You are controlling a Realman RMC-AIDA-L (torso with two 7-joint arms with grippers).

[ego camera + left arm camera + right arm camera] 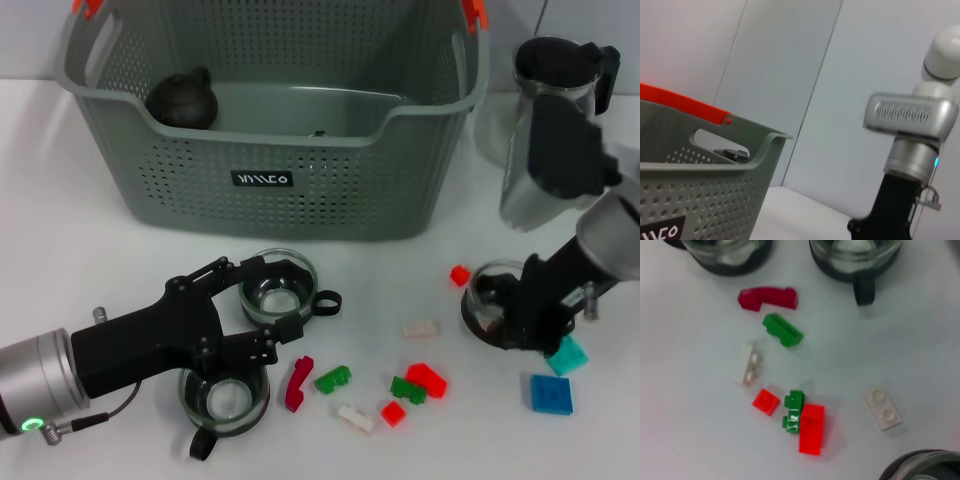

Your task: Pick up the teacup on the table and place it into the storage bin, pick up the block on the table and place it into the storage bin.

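Just in front of the storage bin [270, 150], the left claw [262, 310] spread open above a glass teacup [279, 285] standing on the worktop [80, 250]; the right claw [530, 320], grip unclear, was at another cup [490, 300].

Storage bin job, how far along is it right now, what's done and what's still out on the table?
Barely started. The grey-green perforated storage bin holds only a dark round pot; no cup or block is visible inside. In hand: the left gripper is empty above a glass teacup with black handle, and the right gripper is at another glass teacup. Left: a third glass teacup and scattered blocks like the dark red curved one.
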